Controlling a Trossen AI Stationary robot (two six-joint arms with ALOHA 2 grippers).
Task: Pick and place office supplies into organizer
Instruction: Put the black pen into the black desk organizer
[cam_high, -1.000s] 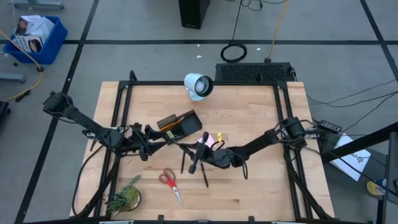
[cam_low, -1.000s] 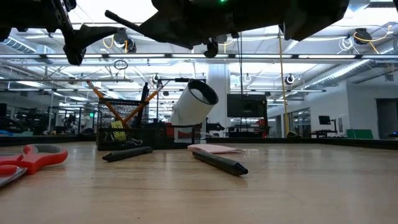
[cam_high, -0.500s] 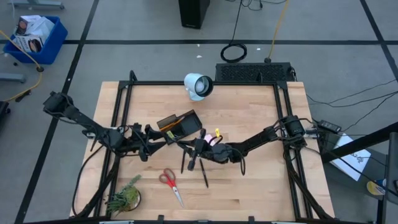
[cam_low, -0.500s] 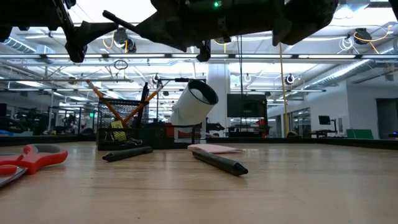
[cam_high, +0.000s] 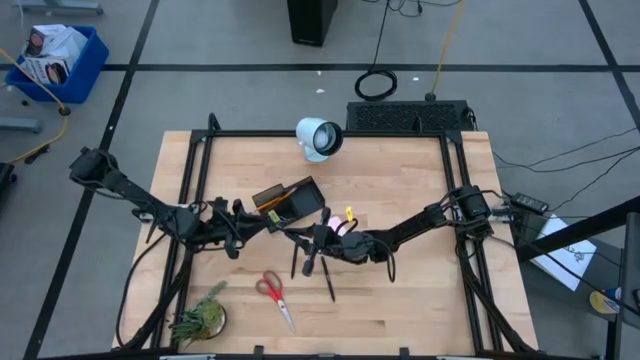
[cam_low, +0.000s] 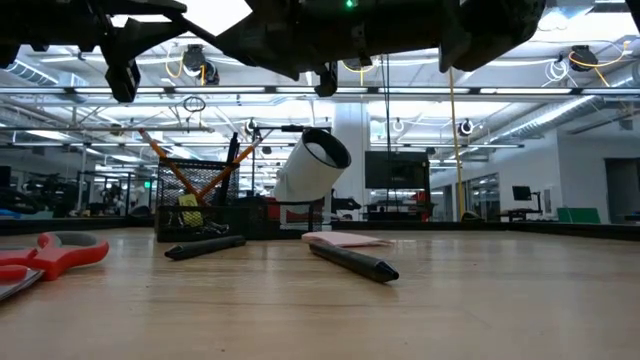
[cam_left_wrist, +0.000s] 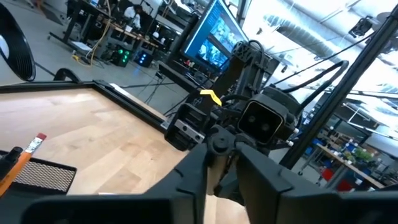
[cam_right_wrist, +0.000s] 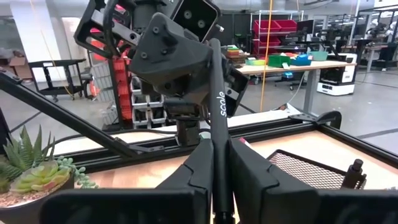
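Observation:
My two grippers meet above the table's middle, both shut on one slim black pen (cam_right_wrist: 213, 118). My left gripper (cam_high: 258, 220) reaches in from the left and my right gripper (cam_high: 318, 240) from the right. The black mesh organizer (cam_high: 290, 198) stands just beyond them with orange pencils leaning in it. Two more black pens (cam_low: 205, 246) (cam_low: 355, 262) lie flat on the wood below the grippers. A pink sticky-note pad (cam_high: 343, 224) lies beside the right arm, which has a yellow tag on its cable. Red-handled scissors (cam_high: 272, 298) lie near the front. My left gripper pinches the pen between its two fingers close to one end (cam_left_wrist: 217, 160), whose round tip shows just past them. The fingers come in about level from the table's left. The pen is clear of the table. My right gripper pinches the pen's shaft (cam_right_wrist: 214, 163) between its two fingers, coming about level from the table's right. The pen lies across the fingers and sticks out past them toward my left gripper. It hangs well above the wood.
A white cylinder (cam_high: 318, 138) lies at the far edge, with a black grille box (cam_high: 410, 115) beyond the table. A green plant (cam_high: 200, 318) sits at the near left corner. Bare wood lies to the near right.
My left gripper has shut its fingers on the pen that my right gripper holds. Both arms have kept their places, and the pen stays aloft between them.

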